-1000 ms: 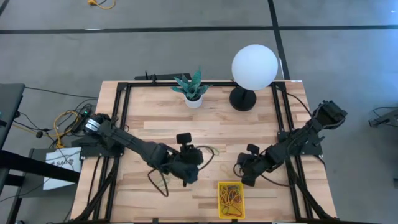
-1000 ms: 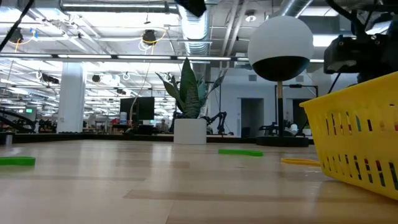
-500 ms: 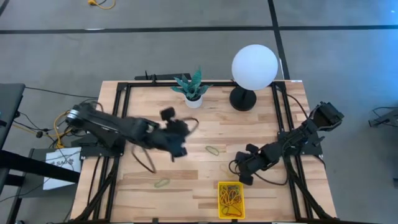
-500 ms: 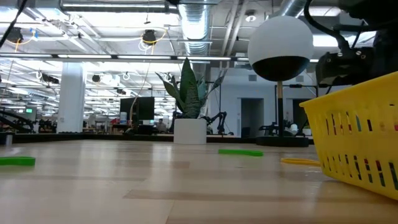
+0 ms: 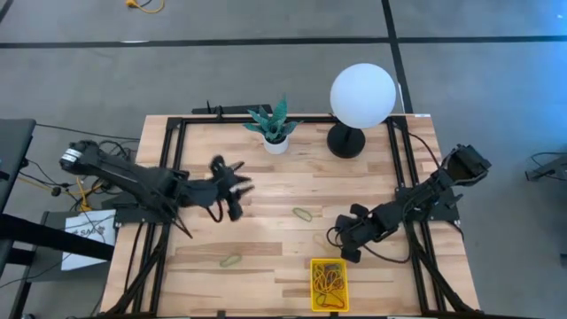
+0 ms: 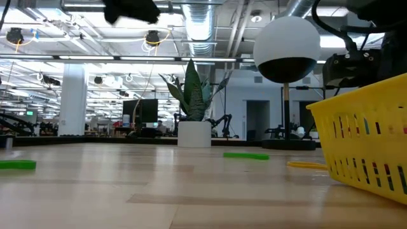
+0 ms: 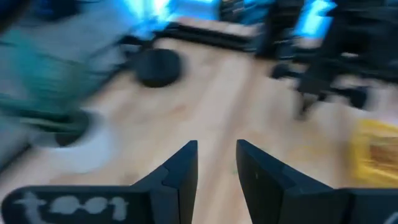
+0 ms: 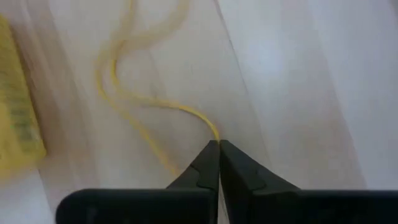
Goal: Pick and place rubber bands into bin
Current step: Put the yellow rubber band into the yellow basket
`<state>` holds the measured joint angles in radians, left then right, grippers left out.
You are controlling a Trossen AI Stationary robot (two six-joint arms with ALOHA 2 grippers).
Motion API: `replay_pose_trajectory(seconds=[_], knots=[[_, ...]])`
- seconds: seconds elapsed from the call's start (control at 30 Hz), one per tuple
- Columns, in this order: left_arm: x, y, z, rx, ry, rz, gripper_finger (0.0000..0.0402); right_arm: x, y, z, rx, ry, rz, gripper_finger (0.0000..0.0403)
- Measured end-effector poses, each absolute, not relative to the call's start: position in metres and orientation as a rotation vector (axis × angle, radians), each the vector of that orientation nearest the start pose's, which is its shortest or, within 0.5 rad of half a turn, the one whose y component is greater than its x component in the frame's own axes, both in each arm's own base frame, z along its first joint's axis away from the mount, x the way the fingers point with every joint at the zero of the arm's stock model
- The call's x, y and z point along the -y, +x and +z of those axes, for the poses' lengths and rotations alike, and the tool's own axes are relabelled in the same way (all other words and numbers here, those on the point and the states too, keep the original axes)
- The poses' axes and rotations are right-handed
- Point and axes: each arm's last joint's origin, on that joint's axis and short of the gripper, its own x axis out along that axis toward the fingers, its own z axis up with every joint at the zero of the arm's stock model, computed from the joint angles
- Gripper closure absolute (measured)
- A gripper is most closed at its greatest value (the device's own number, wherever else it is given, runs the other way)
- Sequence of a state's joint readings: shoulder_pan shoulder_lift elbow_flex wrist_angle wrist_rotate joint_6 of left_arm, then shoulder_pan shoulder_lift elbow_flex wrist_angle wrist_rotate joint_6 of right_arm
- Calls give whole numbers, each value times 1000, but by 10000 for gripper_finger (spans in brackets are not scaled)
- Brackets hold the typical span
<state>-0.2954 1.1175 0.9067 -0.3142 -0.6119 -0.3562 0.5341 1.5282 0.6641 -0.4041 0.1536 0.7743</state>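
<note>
The yellow bin (image 5: 329,283) stands at the table's near edge with several rubber bands in it, and also shows in the low view (image 6: 362,149). Loose bands lie flat on the wood: a green one (image 5: 303,213), another green one (image 5: 230,260) and a yellow one (image 8: 134,93). My right gripper (image 5: 340,241) is low over the table, just far of the bin, shut on the yellow band (image 5: 324,237). My left gripper (image 7: 216,149) is open and holds nothing; it hangs above the table's left half (image 5: 234,190). My right gripper pinches the yellow rubber band between its two fingertips, at one bend of the loop (image 8: 213,134). The fingers come down at it from above at a slant. The remainder of the band (image 8: 118,68) lies slack on the table beyond the tips.
A white plant pot (image 5: 275,142) and a globe lamp (image 5: 361,96) stand at the far edge. Black rails (image 5: 174,168) run along the table's left and right sides. Bare wood stretches between the two arms.
My left arm has swung up and away from the near middle of the table toward the left and far side; its wrist view is blurred by the motion. My right gripper has sunk a little toward the table, and is still moving.
</note>
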Motion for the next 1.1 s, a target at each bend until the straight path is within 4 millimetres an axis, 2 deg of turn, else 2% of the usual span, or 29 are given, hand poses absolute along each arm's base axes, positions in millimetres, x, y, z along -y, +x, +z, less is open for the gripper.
replay_pose_trajectory(seconds=[0.07,0.13,0.27,0.4,0.53,0.6,0.77,0.9,1.1], knots=[[55,234,278,-350,-171,274,301,-120,204,136,-1226,251,-134,400],[58,237,261,-277,-215,162,301,-127,204,155,-1154,295,-86,402],[62,237,230,-263,-178,15,301,-141,197,189,-1013,274,26,402],[63,239,212,-303,-155,36,301,-162,192,224,-779,288,210,402],[62,244,202,-329,-127,110,301,-181,189,234,-656,319,324,402],[62,245,198,-345,-119,116,301,-189,189,232,-641,323,348,403],[63,247,196,-346,-141,110,301,-203,204,201,-715,359,321,403],[63,248,197,-334,-179,116,301,-212,213,186,-735,407,328,403],[62,246,192,-385,-201,132,301,-213,213,173,-789,371,301,401]])
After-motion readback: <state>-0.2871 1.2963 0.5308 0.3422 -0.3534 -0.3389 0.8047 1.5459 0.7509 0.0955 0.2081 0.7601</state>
